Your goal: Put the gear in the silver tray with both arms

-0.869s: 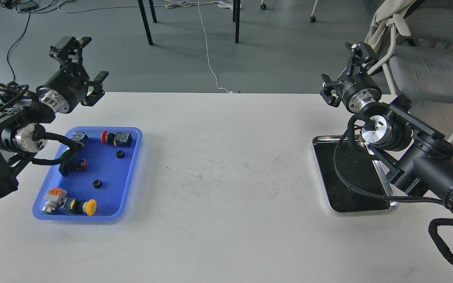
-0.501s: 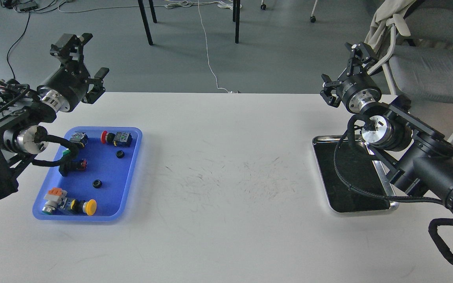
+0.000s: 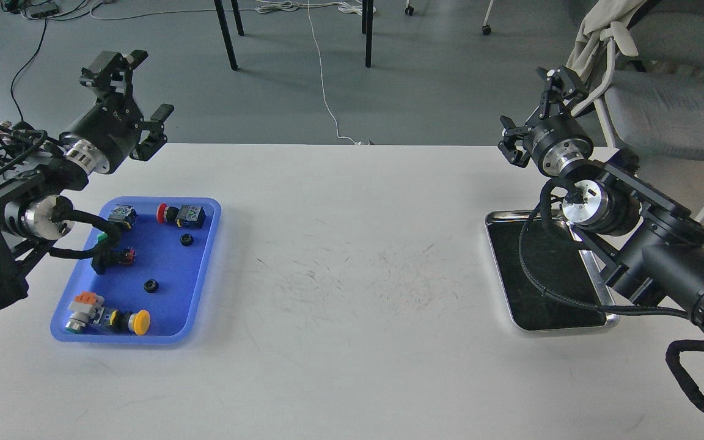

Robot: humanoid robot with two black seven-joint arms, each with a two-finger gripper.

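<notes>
Left gripper point(image 3: 135, 91) hangs above the far left corner of the desk point(image 3: 340, 293), its two fingers spread wide with nothing between them, pointing level and away. Below it the blue tray point(image 3: 202, 278) lies on the left side of the desk, long axis running near to far, holding several push-button parts, among them a red-capped one point(image 3: 162, 212) near the far edge and a yellow-capped one point(image 3: 140, 322) near the front edge. Two small black gear-like rings point(image 3: 186, 239) and point(image 3: 151, 285) lie loose on the tray's floor, well apart from each other. Scuffed bare desk separates this tray from the silver tray point(image 3: 514, 321), which lies flat at the right, long axis also near to far, partly covered by the right arm point(image 3: 663, 256). Right gripper point(image 3: 535, 110) is raised beyond the silver tray's far end, fingers parted and holding nothing
</notes>
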